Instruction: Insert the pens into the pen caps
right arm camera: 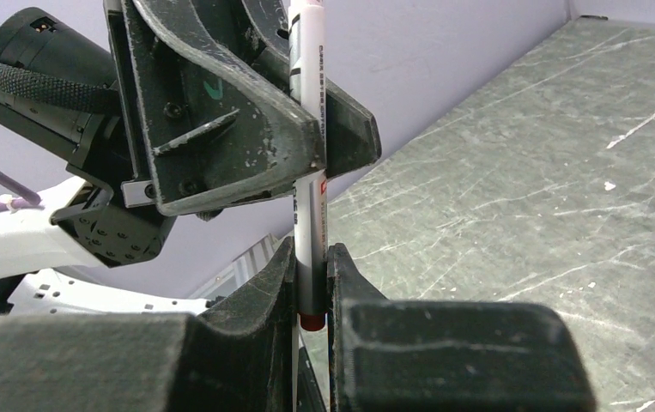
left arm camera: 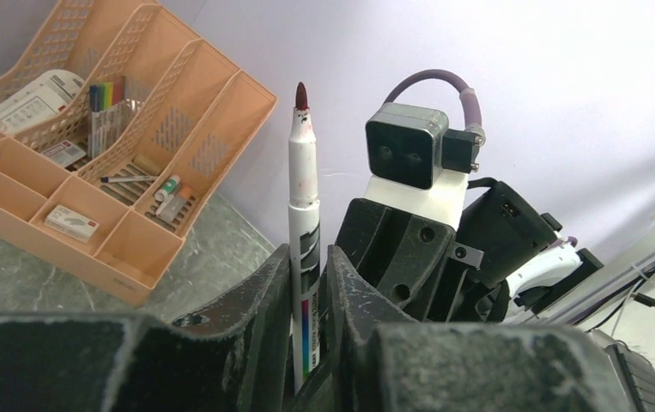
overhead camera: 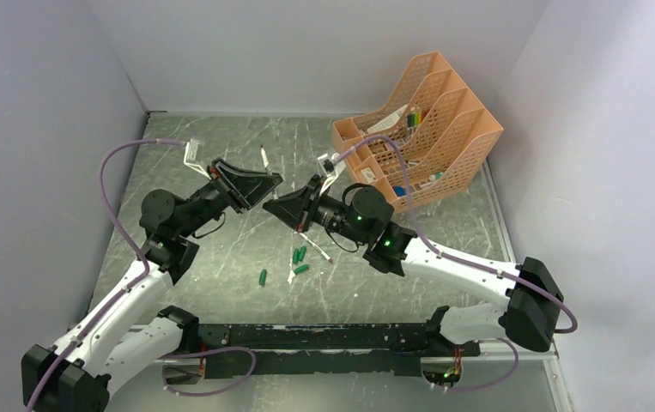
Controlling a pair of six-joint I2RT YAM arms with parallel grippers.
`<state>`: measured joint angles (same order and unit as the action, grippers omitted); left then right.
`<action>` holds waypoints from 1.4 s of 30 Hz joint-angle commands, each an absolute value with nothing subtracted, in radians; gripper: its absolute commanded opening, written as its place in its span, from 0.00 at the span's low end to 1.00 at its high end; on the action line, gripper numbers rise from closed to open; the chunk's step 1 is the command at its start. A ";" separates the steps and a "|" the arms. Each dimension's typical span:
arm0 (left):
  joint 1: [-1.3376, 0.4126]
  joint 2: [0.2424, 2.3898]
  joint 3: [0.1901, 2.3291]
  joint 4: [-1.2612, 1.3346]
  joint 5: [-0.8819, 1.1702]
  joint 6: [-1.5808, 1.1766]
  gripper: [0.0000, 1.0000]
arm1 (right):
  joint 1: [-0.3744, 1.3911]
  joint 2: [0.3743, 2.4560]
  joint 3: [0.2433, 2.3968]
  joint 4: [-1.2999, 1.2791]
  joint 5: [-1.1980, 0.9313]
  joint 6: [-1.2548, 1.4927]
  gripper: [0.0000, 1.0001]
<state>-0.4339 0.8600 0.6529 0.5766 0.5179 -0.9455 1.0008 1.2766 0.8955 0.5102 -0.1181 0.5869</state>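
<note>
Left fingers (overhead camera: pixel 251 182) and right fingers (overhead camera: pixel 296 209) meet tip to tip above the middle of the worktop (overhead camera: pixel 221 137), a pen (left arm camera: pixel 304 189) bridging them and barring the way between. An orange organizer (overhead camera: pixel 470 129) fills the back right corner. Green caps (overhead camera: pixel 302 252) and loose pens (overhead camera: pixel 264 160) dot the surface nearby; bare worktop lies open toward the back left corner.

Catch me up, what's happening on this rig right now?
Both arms meet in mid-air over one white pen. The right pincer is clamped on one end. The left pincer has its fingers around it further along, but I can't tell if they're tight. The tip is bare, and the green caps lie loose on the table.
</note>
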 commanded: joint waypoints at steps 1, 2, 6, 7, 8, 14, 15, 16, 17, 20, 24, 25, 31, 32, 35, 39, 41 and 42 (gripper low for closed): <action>-0.443 0.853 0.671 0.596 0.535 -0.921 0.25 | 1.001 1.286 0.889 0.509 -0.123 0.592 0.00; -0.443 0.859 0.668 0.622 0.549 -0.927 0.18 | 1.001 1.289 0.892 0.506 -0.127 0.593 0.00; -0.443 0.871 0.646 0.706 0.619 -0.916 0.07 | 1.002 1.289 0.887 0.508 -0.140 0.593 0.00; -0.443 0.868 0.644 0.707 0.621 -0.898 0.07 | 1.003 1.282 0.888 0.498 -0.141 0.584 0.00; -0.443 0.862 0.650 0.682 0.616 -0.866 0.07 | 1.006 1.272 0.890 0.473 -0.135 0.575 0.09; -0.443 0.817 0.796 0.150 0.427 -0.498 0.07 | 1.006 1.137 0.852 0.250 0.042 0.473 0.57; -0.443 0.813 0.813 0.075 0.380 -0.452 0.07 | 1.006 1.115 0.836 0.205 0.093 0.473 0.64; -0.443 0.811 0.828 0.037 0.349 -0.409 0.07 | 1.005 1.097 0.821 0.154 0.149 0.483 0.67; -0.443 0.811 0.836 0.004 0.325 -0.376 0.07 | 1.001 1.094 0.806 0.114 0.199 0.499 0.65; -0.443 0.814 0.853 -0.056 0.271 -0.285 0.07 | 0.993 1.132 0.813 -0.025 0.269 0.495 0.54; -0.443 0.825 0.837 -0.065 0.235 -0.275 0.07 | 1.063 1.203 0.810 -0.106 0.405 0.524 0.54; -0.443 0.831 0.833 -0.064 0.239 -0.272 0.07 | 1.085 1.229 0.808 -0.108 0.430 0.535 0.54; -0.443 0.842 0.860 -0.111 0.254 -0.265 0.07 | 1.131 1.441 0.891 -0.193 0.582 0.688 0.39; -0.443 0.838 0.859 -0.113 0.254 -0.266 0.07 | 1.131 1.475 0.913 -0.210 0.597 0.711 0.34; -0.442 0.816 0.856 -0.132 0.252 -0.265 0.07 | 1.130 1.584 0.991 -0.262 0.626 0.760 0.33; -0.441 0.785 0.842 -0.153 0.233 -0.265 0.07 | 1.098 1.686 1.064 -0.277 0.579 0.800 0.39; -0.441 0.778 0.833 -0.161 0.223 -0.265 0.07 | 1.076 1.708 1.063 -0.242 0.535 0.792 0.43; -0.442 0.777 0.832 -0.165 0.221 -0.262 0.07 | 1.073 1.723 1.069 -0.240 0.530 0.790 0.44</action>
